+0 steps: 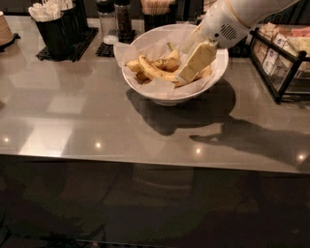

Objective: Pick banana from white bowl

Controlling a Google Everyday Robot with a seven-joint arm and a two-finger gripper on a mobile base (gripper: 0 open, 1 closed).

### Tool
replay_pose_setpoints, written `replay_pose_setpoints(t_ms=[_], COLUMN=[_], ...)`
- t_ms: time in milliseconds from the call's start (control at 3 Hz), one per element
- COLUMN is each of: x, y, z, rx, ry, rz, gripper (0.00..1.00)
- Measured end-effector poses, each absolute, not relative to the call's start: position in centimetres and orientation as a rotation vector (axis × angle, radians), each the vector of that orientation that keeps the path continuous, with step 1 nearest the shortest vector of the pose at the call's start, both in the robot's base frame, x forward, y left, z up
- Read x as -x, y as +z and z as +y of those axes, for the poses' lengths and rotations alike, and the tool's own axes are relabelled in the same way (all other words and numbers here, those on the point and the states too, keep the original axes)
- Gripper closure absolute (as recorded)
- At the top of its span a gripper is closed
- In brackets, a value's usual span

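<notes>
At the far left edge of the bench (97,121) sits a tan stack (4,29) of something I cannot make out, cut off by the frame. Next along the back stands a black holder (51,29) stuffed with white sticks, on a dark ribbed mat (82,41). Two shakers (116,19) stand just to its right, one clear with a pale fill, one darker, and beyond them is another dark holder (156,12) with tan sticks poking out.

Centre-right is the white bowl (167,97), lined with crinkled white paper (127,51) that folds out over its left rim. The banana (157,72) lies inside it, a long curved yellow one running from the left of the bowl toward the right, with shorter, browner bananas (169,60) tucked behind it. It rests in the bowl (not lifted clear of the paper).

My gripper (191,68) reaches down into the right half of the bowl, angled from upper right to lower left, its cream-coloured tip over the banana's right end. It is part open, not closed on the fruit. My white arm (232,19) slants away to the upper right and throws a long shadow across the bench.

Furthest right is a black wire rack (278,72) holding small packets.
</notes>
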State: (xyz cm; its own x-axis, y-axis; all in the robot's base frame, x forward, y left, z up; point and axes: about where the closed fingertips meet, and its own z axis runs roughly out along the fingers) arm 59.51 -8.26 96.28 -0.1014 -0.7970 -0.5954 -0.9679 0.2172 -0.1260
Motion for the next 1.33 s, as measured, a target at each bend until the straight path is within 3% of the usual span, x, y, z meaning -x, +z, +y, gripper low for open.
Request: replay_pose_setpoints(t_ms=[1333], x=[-63.8], y=[93.0], z=[-2.5], rx=[1.709], ry=[0.503], rz=[1.913], gripper=[0.3])
